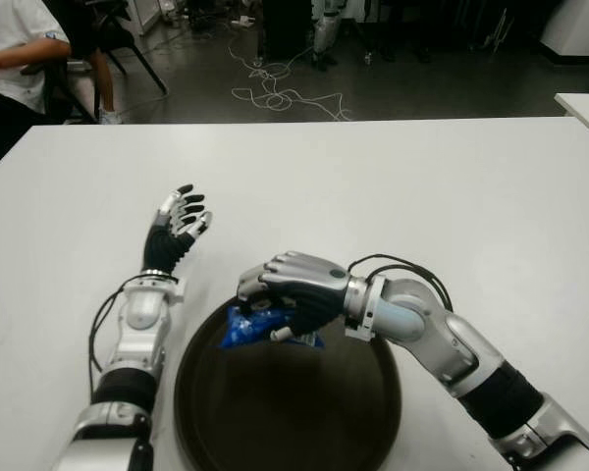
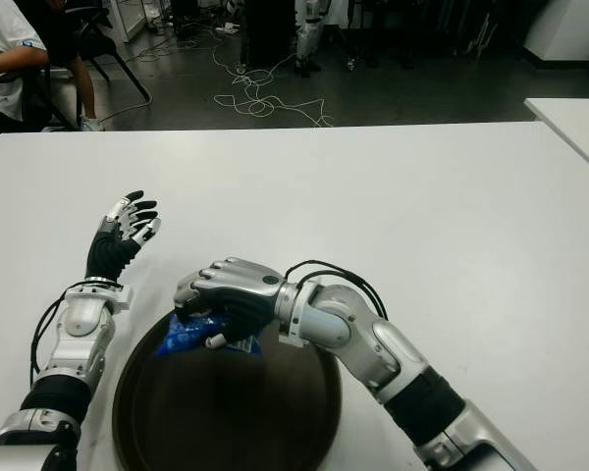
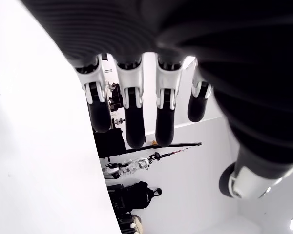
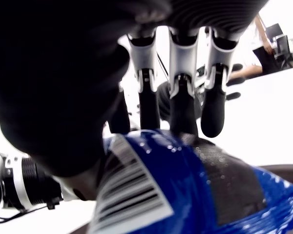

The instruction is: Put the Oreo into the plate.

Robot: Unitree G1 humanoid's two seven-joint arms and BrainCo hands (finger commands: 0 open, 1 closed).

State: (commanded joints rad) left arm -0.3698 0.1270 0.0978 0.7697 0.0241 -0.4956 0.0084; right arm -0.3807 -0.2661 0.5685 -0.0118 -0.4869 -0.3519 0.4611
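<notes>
— So where's the Oreo pack (image 1: 260, 327) right now?

— It's in the right hand (image 1: 293, 290), over the far rim of the plate (image 1: 216, 412), which sits at the near edge of the table (image 1: 422, 186). The fingers (image 4: 183, 105) are curled over the top of the pack and the thumb presses from the other side, so the hand is closed on it. I can't tell whether the pack already touches the plate or hangs just above it.

— And the left hand (image 1: 177, 226)?

— Idle, beside the plate on its left, fingers straight and spread, holding nothing.

— What could go wrong from here?

— I'd say 2 things. The pack is at the plate's far rim, not its middle, so if the fingers let go now, part of it could land on the rim and tip out onto the table. Also, the wrapper is slick, and it may cling to a finger or drag with the hand as it pulls away.

— How does the pack look?

— Small, blue and glossy, with a white barcode panel (image 4: 129, 192) and a crimped end. The right wrist view shows it bulging slightly under the fingers, so it looks soft, and a hard squeeze could crush the biscuits inside.
</notes>
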